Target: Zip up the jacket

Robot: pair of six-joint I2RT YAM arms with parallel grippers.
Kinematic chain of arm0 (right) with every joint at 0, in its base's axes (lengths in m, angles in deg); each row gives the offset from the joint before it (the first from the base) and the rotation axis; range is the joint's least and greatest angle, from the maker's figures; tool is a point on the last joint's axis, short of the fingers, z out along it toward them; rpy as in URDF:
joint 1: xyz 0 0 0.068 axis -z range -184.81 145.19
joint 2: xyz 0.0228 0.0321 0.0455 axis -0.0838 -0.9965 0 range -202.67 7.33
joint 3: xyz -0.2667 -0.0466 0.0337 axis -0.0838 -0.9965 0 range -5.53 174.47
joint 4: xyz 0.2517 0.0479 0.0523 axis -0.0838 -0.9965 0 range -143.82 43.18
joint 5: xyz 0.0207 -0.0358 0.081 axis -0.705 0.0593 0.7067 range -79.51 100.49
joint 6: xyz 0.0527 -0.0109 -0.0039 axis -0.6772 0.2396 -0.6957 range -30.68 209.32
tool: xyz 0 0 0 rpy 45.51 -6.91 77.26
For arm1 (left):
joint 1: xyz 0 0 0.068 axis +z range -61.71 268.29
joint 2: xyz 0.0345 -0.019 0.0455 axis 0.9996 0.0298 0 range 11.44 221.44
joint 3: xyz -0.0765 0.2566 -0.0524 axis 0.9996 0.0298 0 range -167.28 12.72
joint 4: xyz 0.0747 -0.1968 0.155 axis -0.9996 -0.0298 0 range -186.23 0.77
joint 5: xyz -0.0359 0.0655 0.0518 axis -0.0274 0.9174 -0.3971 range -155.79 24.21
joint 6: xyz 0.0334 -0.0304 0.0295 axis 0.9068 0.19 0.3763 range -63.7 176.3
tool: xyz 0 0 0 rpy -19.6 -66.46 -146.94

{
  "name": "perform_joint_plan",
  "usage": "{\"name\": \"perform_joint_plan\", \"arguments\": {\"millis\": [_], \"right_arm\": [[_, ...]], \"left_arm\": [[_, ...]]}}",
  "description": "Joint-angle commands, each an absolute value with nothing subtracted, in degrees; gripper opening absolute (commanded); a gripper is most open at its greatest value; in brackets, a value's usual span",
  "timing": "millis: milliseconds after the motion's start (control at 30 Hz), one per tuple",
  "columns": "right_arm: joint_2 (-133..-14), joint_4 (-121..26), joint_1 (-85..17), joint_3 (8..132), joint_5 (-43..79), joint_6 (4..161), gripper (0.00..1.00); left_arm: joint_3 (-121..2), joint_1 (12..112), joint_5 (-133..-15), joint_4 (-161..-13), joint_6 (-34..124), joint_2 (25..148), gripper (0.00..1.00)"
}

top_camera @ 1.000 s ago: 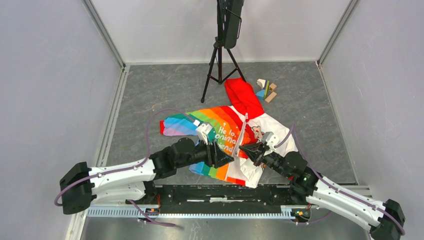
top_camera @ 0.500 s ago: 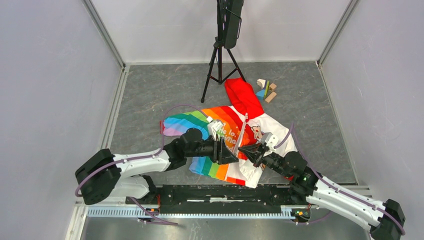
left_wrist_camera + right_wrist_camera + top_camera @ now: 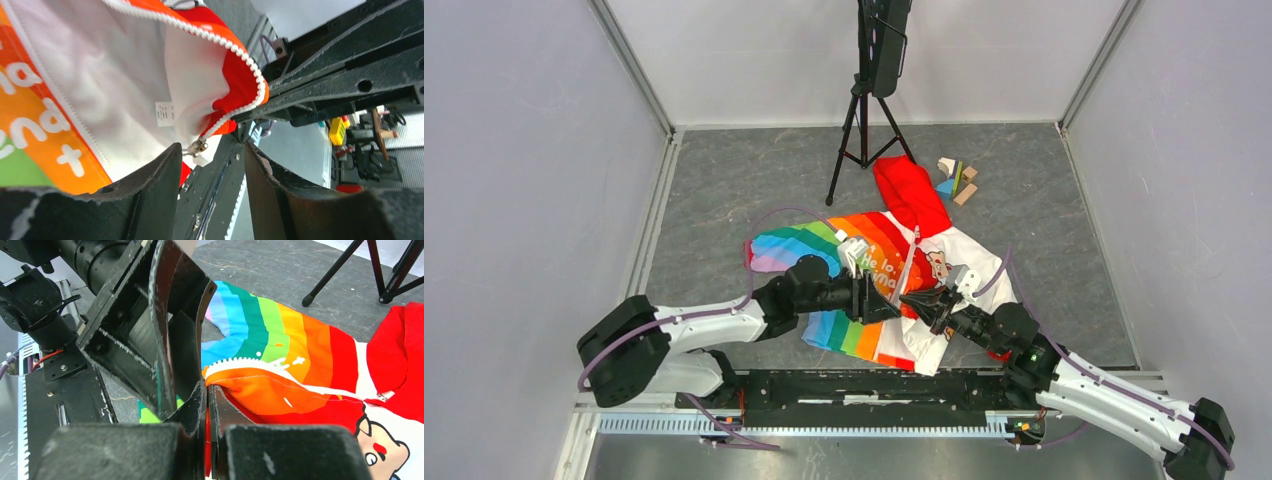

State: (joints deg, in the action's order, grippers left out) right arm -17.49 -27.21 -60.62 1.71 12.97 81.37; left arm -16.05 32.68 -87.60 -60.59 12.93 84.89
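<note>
It is a robot lab cell: plain white walls (image 3: 524,150) in metal frames (image 3: 634,70) close a grey worktop (image 3: 754,180), with a tripod (image 3: 862,110) standing on it.

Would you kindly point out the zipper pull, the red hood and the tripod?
zipper pull (image 3: 198,147): left wrist view, metal slider body.
red hood (image 3: 911,195): top external view, middle of fabric.
tripod (image 3: 862,125): top external view, centre leg.

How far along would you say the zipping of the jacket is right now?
Done: the right gripper is shut on the front edge of the jacket. In hand: the left gripper is open, with the zipper slider just beyond its fingers, not gripped. Left: the zipper teeth are unjoined and the front lies open, so all the zipping remains.
</note>
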Motion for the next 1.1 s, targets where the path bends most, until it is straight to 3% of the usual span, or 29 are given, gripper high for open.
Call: {"name": "perform_joint_plan", "arguments": {"millis": [0, 200, 433, 500, 667, 900, 1000, 1067], "right_arm": [[-17.37, -24.76, -60.61, 3.85, 13.47, 80.69, 0.0], [-18.1, -24.72, -60.61, 4.22, 13.61, 80.59, 0.0], [-17.51, -24.66, -60.62, 4.05, 13.03, 79.9, 0.0], [-17.5, -24.68, -60.63, 3.98, 13.03, 79.75, 0.0], [-17.59, -26.06, -60.6, 4.34, 10.96, 79.09, 0.0], [-17.4, -28.22, -60.62, 5.58, 9.5, 76.83, 0.0], [-17.73, -29.18, -60.61, 5.98, 8.78, 76.11, 0.02], [-18.68, -31.91, -60.62, 7.32, 7.44, 75.07, 0.09]], "left_arm": [[-15.38, 34.05, -81.75, -61.25, 14.73, 79.88, 0.57], [-16.16, 34.31, -85.43, -60.12, 15.32, 81.22, 0.66], [-15.54, 34.16, -91.82, -48.44, 11.12, 88.94, 0.56], [-14.82, 34.07, -92.43, -44.96, 9.95, 90.17, 0.51], [-14.2, 33.95, -91.85, -43.52, 9.45, 90.93, 0.28], [-14.17, 32.91, -91.6, -43.84, 9.62, 90.94, 0.2], [-14.09, 32.49, -91.08, -43.7, 9.55, 90.93, 0.06], [-13.67, 32.47, -90.52, -43.68, 9.75, 90.37, 0.02]]}}
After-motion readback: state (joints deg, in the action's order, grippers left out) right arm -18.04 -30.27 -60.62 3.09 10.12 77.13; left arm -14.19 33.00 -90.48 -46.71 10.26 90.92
